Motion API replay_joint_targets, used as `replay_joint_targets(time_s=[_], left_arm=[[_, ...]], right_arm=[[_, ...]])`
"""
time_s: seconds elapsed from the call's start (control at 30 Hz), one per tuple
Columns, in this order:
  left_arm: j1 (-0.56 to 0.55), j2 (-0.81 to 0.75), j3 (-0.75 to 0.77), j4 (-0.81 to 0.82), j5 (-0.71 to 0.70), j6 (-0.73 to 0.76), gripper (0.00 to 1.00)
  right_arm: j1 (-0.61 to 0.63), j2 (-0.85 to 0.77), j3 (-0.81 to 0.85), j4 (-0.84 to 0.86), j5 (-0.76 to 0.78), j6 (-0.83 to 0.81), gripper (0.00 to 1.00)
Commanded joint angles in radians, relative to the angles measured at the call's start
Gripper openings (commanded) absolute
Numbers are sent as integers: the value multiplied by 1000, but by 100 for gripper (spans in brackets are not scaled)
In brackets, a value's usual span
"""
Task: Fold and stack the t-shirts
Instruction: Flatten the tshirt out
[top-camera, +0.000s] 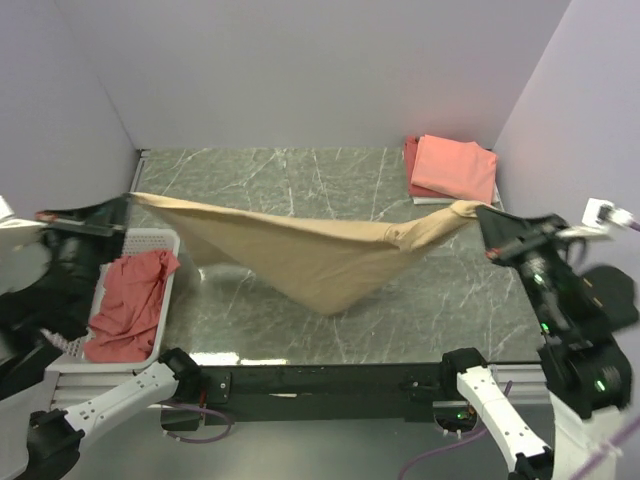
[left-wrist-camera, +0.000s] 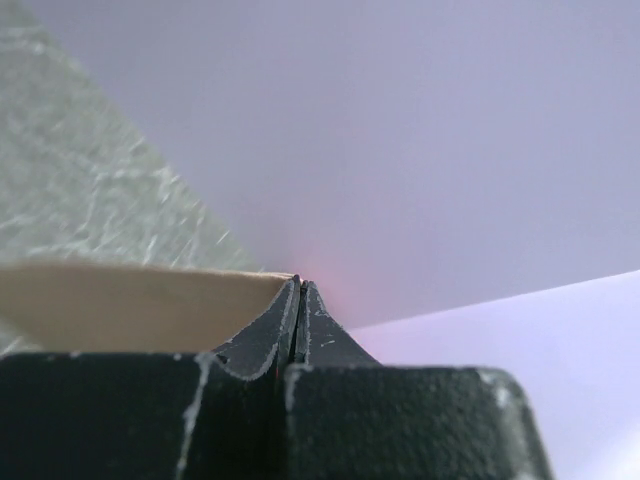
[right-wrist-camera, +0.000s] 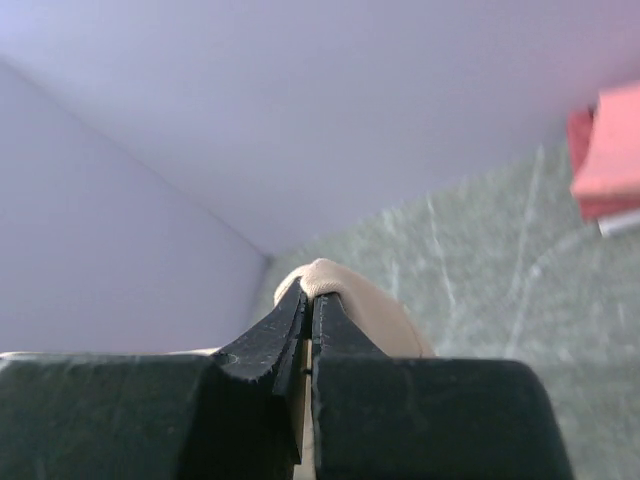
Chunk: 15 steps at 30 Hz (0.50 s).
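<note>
Above the table (top-camera: 300, 175): tan t-shirt (top-camera: 310, 260) strung between two clamped grippers

Over the green marbled table, enclosed by pale lilac walls (top-camera: 300, 70), the tan t-shirt hangs in the air as a wide, sagging sling. Its lowest fold dips toward the table centre; whether it touches the surface cannot be told. Left gripper (left-wrist-camera: 300, 283): jaws pressed together on the shirt's left end, which appears in the left wrist view as a flat tan band entering the fingertips. Right gripper (right-wrist-camera: 310, 293): jaws likewise closed, pinching a bunched knot of tan cloth at the shirt's right end. A white mesh basket (top-camera: 150, 238) stands at the table's left edge, below the left gripper, and contains one crumpled dusty-red t-shirt (top-camera: 130, 305). In the far right corner a folded salmon-pink t-shirt (top-camera: 455, 167) lies stacked on a folded red t-shirt (top-camera: 412, 160), near the right gripper and apart from the hanging shirt's middle. Count: four t-shirts (one held, one in the basket, two stacked), one basket, two grippers.
</note>
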Motion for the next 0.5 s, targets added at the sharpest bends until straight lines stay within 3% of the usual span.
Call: replay_joint_targets(time_s=[0.0,0.27,0.47], left_arm=[[4,7,93,41,-77,116,1],[3,93,67,236,-84,210,1],[36,263,30,469,-34,320,1]], right_arm=[[-7,-28,150,-39,81,24,0],[-7,63,200,59,58,18,0],[-8,211,85,350,4,18,0]])
